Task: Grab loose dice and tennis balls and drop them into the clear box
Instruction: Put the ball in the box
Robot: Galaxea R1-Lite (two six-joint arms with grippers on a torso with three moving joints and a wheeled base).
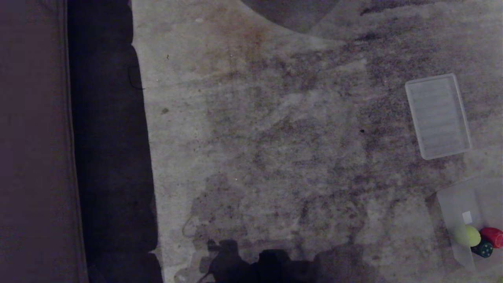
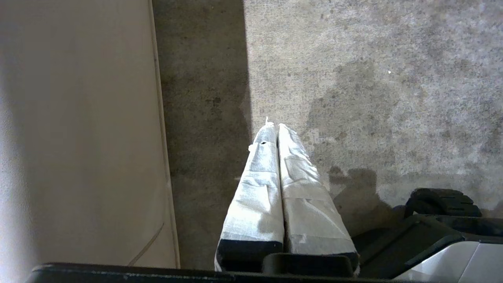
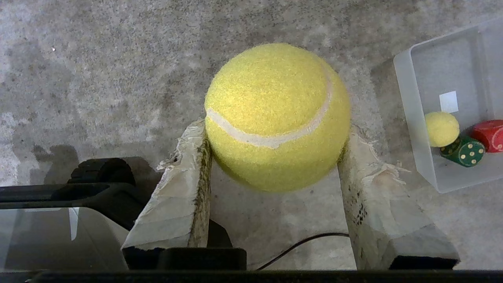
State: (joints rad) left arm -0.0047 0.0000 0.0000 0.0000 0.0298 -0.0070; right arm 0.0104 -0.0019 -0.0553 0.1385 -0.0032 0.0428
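In the head view neither arm shows; the clear box [image 1: 452, 204] sits at the lower right edge, already holding a tennis ball, a red die and a green die, with a ribbed lid [image 1: 438, 116] lying apart beyond it. In the left wrist view the left gripper [image 2: 275, 127] hangs parked, jaws pressed together, empty. In the right wrist view the right gripper [image 3: 275, 157] clamps a tennis ball [image 3: 277, 116] between its padded fingers [image 3: 184, 184] — the box lies off to its outer side, near but not beneath, so the right arm alone is placed to carry it over

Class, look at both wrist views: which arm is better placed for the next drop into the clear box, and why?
Right: the right gripper already holds a tennis ball, with the clear box nearby. The left gripper is shut and empty.
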